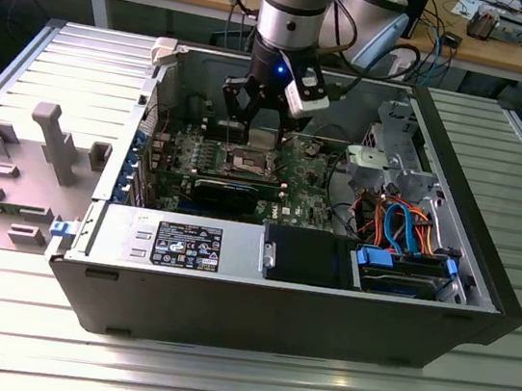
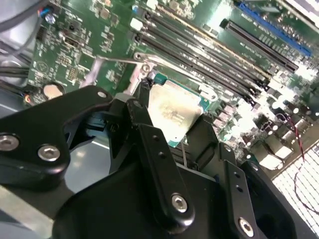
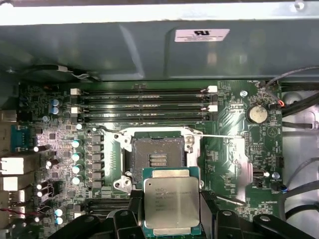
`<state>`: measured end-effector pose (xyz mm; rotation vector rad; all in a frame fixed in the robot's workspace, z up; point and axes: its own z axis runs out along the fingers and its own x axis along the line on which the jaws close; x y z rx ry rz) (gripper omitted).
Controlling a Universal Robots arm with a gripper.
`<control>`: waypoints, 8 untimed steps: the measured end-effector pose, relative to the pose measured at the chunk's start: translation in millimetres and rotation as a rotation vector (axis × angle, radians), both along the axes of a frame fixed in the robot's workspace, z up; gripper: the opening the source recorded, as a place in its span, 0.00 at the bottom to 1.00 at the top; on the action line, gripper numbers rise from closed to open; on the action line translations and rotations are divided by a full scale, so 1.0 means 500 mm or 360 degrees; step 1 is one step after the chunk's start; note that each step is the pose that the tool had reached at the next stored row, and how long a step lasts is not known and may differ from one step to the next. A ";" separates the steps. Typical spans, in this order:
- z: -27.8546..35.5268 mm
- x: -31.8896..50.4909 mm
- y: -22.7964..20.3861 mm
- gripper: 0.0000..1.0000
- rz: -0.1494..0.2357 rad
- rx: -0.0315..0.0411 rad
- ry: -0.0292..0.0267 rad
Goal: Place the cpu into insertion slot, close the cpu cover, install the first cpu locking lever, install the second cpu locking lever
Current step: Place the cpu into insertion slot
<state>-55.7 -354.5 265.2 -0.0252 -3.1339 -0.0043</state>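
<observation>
Starting at the exterior view's left: a grey fixture (image 1: 22, 162) sits on the table, out of play. Then the open case (image 1: 272, 324), and over the middle of its green board (image 1: 312, 176) the gripper (image 1: 251, 124) hangs low. Its jaws are clenched on the cpu (image 3: 171, 201), pinching it by two opposite edges, silver top facing up. In the first wrist view the slot (image 3: 158, 157) lies open and bare, and the cpu floats just beside it, overlapping one edge of the frame, not seated. A thin lever (image 3: 222, 135) stretches out from the slot's side, and the memory slots (image 3: 144, 99) run along beyond. How high the chip rides above the board is hard to judge from here. To do this well, I'd say: bring the chip square over the recess, corners matched, lower it flat with no sliding across the contacts, and keep clear of that lever. Off at the exterior view's right, orange and blue cables (image 1: 403, 225) stay out of the way.
</observation>
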 end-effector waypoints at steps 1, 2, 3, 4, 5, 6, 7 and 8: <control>0.000 -0.005 0.0024 0.55 0.0001 0.0000 -0.00001; 0.000 -0.006 0.0044 0.55 0.0002 0.0000 0.00000; -0.001 -0.007 0.0083 0.55 0.0004 0.0000 -0.00001; -0.001 -0.008 0.0108 0.55 0.0005 0.0000 -0.00002; -0.001 -0.008 0.0122 0.55 0.0005 0.0000 -0.00001; -0.001 -0.008 0.0124 0.55 0.0005 0.0000 -0.00001; -0.001 -0.008 0.0124 0.55 0.0005 0.0000 -0.00002; -0.001 -0.008 0.0127 0.55 0.0005 0.0000 0.00000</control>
